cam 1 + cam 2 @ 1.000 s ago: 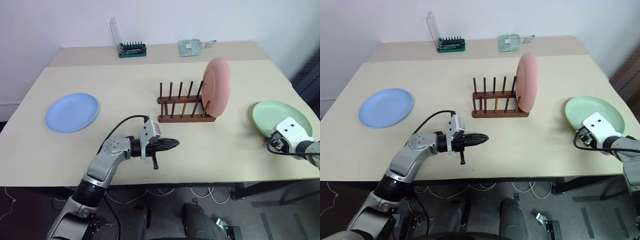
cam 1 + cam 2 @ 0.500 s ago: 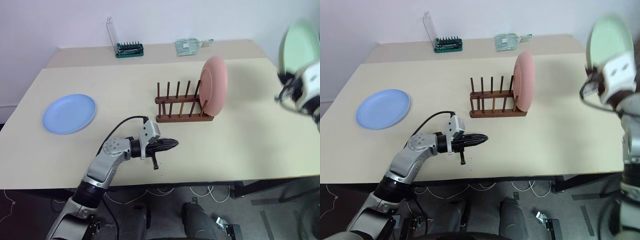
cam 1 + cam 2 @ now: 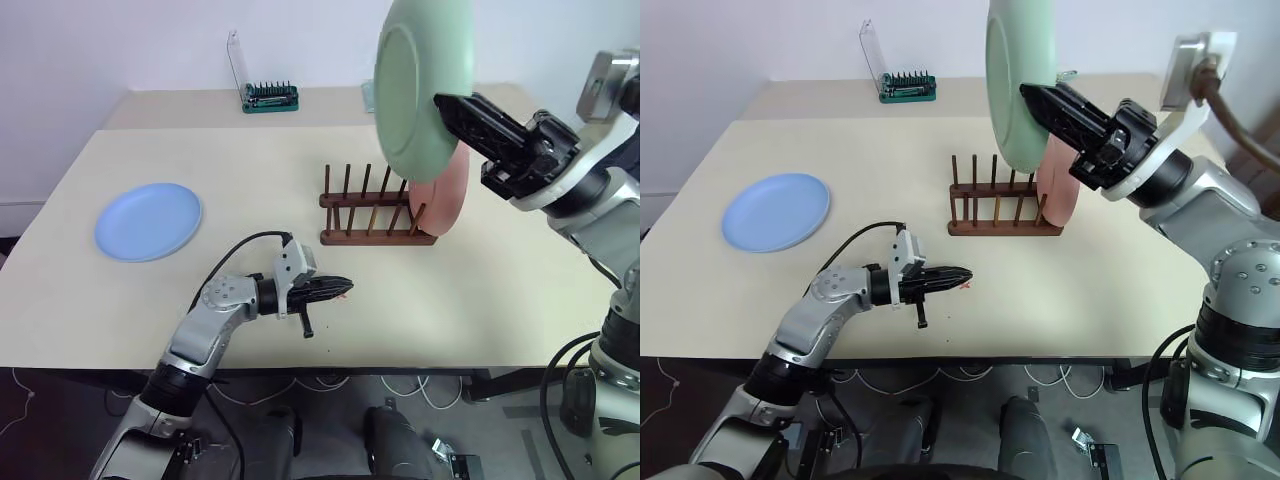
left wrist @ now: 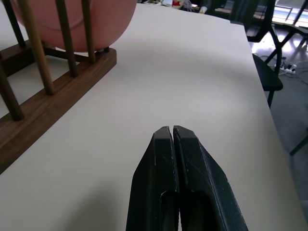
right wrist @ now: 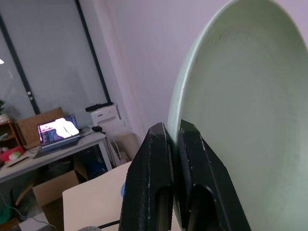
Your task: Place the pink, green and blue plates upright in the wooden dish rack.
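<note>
Beige table (image 3: 480,290), right gripper (image 3: 447,104) pinching green plate (image 3: 420,85) upright above wooden dish rack (image 3: 375,205); next, probably lower it between pegs beside pink plate (image 3: 450,195).

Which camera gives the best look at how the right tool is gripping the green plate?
The right wrist view: the right tool is shut on the rim of the green plate, one finger on each face. The two eye views show the whole plate held upright above the wooden dish rack, but the pinch itself is small there.
</note>
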Action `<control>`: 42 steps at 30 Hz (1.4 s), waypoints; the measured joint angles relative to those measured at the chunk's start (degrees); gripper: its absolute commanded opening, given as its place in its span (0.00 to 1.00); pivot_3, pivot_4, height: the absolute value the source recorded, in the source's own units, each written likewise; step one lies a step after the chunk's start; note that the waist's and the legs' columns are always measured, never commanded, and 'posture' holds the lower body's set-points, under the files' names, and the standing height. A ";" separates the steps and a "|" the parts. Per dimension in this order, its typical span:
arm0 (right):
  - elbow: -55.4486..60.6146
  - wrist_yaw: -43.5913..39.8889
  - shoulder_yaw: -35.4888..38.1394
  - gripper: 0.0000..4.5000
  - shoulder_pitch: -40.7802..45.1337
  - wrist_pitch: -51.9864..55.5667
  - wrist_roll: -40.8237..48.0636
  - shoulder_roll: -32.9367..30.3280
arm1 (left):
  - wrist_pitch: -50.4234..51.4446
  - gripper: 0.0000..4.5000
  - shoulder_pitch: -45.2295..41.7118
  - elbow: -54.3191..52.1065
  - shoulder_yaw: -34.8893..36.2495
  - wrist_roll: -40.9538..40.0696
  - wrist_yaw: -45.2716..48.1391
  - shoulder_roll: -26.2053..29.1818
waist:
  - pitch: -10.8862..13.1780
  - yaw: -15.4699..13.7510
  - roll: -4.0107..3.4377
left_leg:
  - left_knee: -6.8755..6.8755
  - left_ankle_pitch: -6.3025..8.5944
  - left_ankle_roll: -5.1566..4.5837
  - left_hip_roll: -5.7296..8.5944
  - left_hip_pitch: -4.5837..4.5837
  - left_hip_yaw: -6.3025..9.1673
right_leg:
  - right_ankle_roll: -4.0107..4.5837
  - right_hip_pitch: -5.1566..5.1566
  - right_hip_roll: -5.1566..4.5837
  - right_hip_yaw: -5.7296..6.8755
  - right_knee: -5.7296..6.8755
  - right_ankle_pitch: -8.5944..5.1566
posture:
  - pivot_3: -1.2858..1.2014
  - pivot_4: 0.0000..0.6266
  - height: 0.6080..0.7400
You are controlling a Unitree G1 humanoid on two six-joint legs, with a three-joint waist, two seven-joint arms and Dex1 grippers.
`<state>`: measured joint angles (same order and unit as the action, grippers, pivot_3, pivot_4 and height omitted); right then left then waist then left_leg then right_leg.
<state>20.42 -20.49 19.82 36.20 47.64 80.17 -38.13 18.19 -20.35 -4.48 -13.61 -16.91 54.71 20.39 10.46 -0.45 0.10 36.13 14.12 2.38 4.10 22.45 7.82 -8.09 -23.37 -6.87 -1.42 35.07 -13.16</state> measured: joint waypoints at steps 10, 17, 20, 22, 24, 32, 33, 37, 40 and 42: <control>-12.21 0.50 -5.73 0.01 -0.78 2.24 -6.62 3.07 | -0.10 0.01 0.62 -0.01 1.28 0.01 -0.45 0.56 | 0.01 0.25 -0.02 | 0.01 0.00 0.00 0.00 0.01 -0.02 | -0.01 -0.02 0.02 -0.01 0.02 0.01 | 0.52 0.24 1.00; -16.24 0.15 -6.74 0.01 0.71 2.36 -12.09 5.10 | -0.10 0.01 0.62 -0.04 1.24 0.02 -0.80 0.26 | 0.01 0.43 -0.03 | 0.00 0.00 0.00 0.00 0.01 -0.02 | -0.01 -0.04 0.03 -0.01 0.04 0.01 | 0.52 0.24 1.00; -16.48 0.19 -7.15 0.01 0.95 3.01 -13.20 5.83 | -0.10 0.01 0.62 -0.04 1.22 0.03 -0.84 0.24 | 0.01 0.55 -0.02 | 0.00 0.00 0.00 0.00 0.01 -0.01 | -0.01 -0.04 0.03 -0.01 0.04 0.01 | 0.52 0.24 1.00; -17.08 0.51 -7.15 0.15 1.30 3.26 -13.91 6.32 | -0.10 0.01 0.62 -0.05 1.14 0.03 -0.89 0.21 | 0.01 0.73 -0.03 | 0.00 0.00 0.00 0.00 0.01 -0.01 | -0.01 -0.03 0.03 -0.01 0.04 0.01 | 0.52 0.24 1.00; -17.48 0.55 -7.15 0.33 1.83 3.27 -14.84 6.55 | -0.10 0.01 0.62 -0.04 1.10 0.03 -0.92 0.18 | 0.01 1.06 -0.03 | -0.01 0.00 0.00 0.00 0.01 -0.01 | -0.01 -0.04 0.03 -0.01 0.04 0.01 | 0.52 0.24 1.00; -16.62 0.44 -7.21 0.86 2.23 3.27 -17.55 6.70 | -0.10 0.01 0.61 -0.04 1.08 0.03 -0.97 0.17 | 0.01 1.27 -0.03 | -0.01 0.00 0.00 0.00 0.01 -0.01 | -0.01 -0.06 0.04 -0.01 0.08 0.01 | 0.52 0.24 1.00; -15.80 0.43 -7.37 0.86 2.24 3.27 -18.20 6.55 | -0.10 0.01 0.61 -0.02 1.08 0.03 -0.97 0.17 | 0.01 1.26 -0.03 | -0.01 0.00 0.00 0.00 0.01 -0.01 | -0.02 -0.06 0.04 -0.01 0.08 0.01 | 0.52 0.24 1.00; -10.02 -0.19 -8.35 0.86 2.39 3.28 -21.39 3.46 | -1.21 0.01 0.52 0.07 1.28 0.17 -2.07 -0.44 | 0.04 1.18 -0.07 | 0.00 0.00 0.00 0.00 0.04 0.00 | -0.02 -0.08 0.04 -0.01 0.07 0.01 | 0.52 0.24 1.00; -3.88 -2.50 -8.47 0.86 2.38 2.88 -24.01 -1.15 | -3.33 0.01 -0.30 1.27 3.43 0.33 -5.66 -2.20 | 0.03 1.03 -0.04 | 0.01 0.00 0.00 0.00 0.05 0.01 | -0.03 -0.06 0.03 0.00 0.03 0.01 | 0.52 0.24 1.00; -0.22 -5.38 -9.05 0.87 1.29 1.56 -26.62 -4.63 | -4.76 0.06 -1.67 2.43 6.43 0.52 -9.53 -3.25 | 0.03 1.03 -0.03 | 0.01 0.00 0.00 0.00 0.05 0.00 | -0.04 -0.06 0.03 0.00 0.03 0.01 | 0.52 0.24 1.00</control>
<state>20.20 -25.87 10.76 37.49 49.20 53.55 -42.76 13.43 -22.03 -2.04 -7.17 -16.39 45.19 17.14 10.49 0.58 0.07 36.14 14.12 2.38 4.10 22.50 7.82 -8.13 -23.43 -6.83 -1.42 35.10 -13.15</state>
